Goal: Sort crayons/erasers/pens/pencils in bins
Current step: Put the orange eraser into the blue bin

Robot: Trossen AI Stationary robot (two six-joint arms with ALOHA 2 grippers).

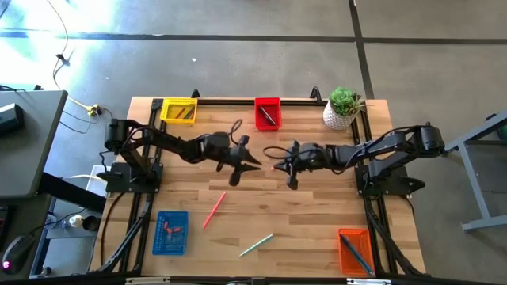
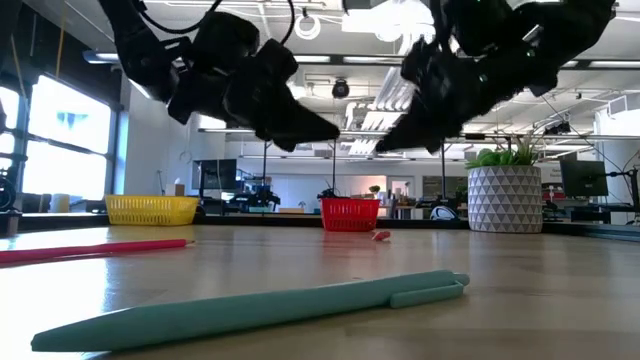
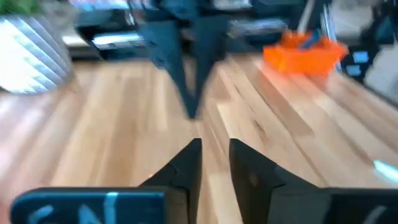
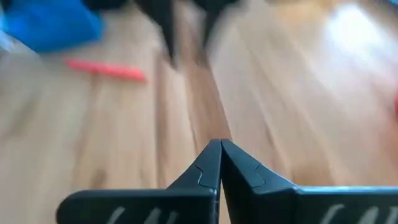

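Observation:
My left gripper (image 1: 252,164) hovers above the table's middle, its fingers a little apart and empty (image 3: 214,155). My right gripper (image 1: 280,165) faces it tip to tip, shut and empty (image 4: 219,148). A small red piece (image 1: 273,168) lies on the table under the two tips, and also shows in the low view (image 2: 381,236). A red pencil (image 1: 214,210) and a teal pen (image 1: 256,245) lie flat nearer the front. The yellow bin (image 1: 179,110) and red bin (image 1: 267,112) stand at the far edge. The blue bin (image 1: 170,232) and orange bin (image 1: 355,250) stand at the near edge.
A white plant pot (image 1: 342,108) stands at the far right corner. The bins hold a few pens or pencils. Bare wood lies between the teal pen and the orange bin.

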